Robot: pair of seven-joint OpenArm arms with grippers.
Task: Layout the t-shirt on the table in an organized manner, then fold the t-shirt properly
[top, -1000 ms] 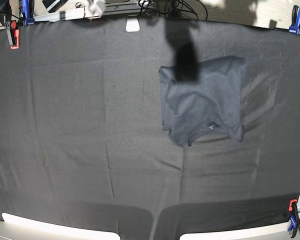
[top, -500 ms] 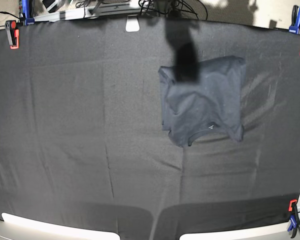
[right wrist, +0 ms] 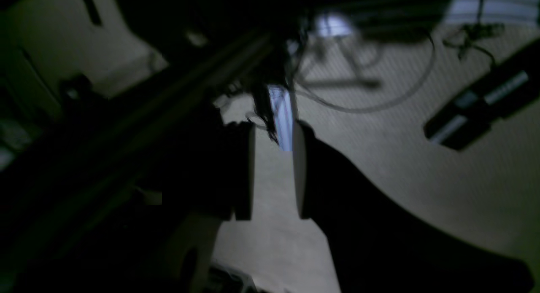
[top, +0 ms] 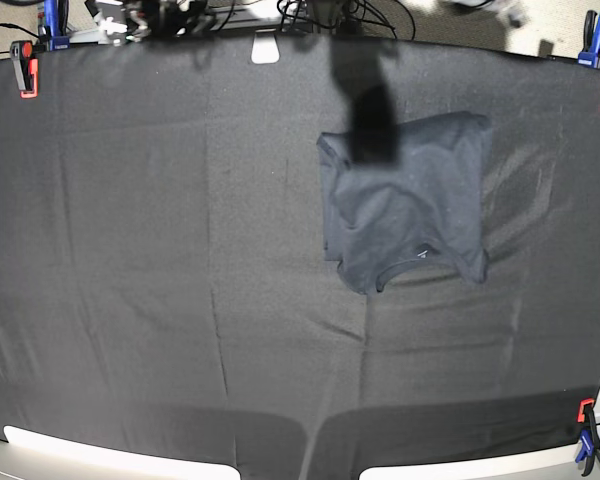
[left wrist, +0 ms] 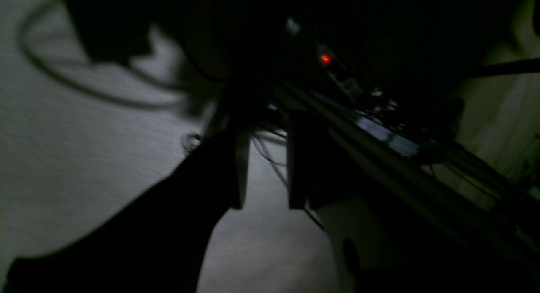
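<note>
Parting from a shut state, the left gripper (left wrist: pixel 261 175) and right gripper (right wrist: pixel 273 175) are now showing gaps and grasping nothing, while the dark navy-grey cotton t-shirt (top: pixel 405 195) is lying folded at two o'clock on the black-clothed table (top: pixel 130 250), suggesting completion.

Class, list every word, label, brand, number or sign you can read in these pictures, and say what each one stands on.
No text can be read.
The small white tag at the collar of the t-shirt: too small to read.
Both wrist views: dark and blurred, no writing legible.
</note>
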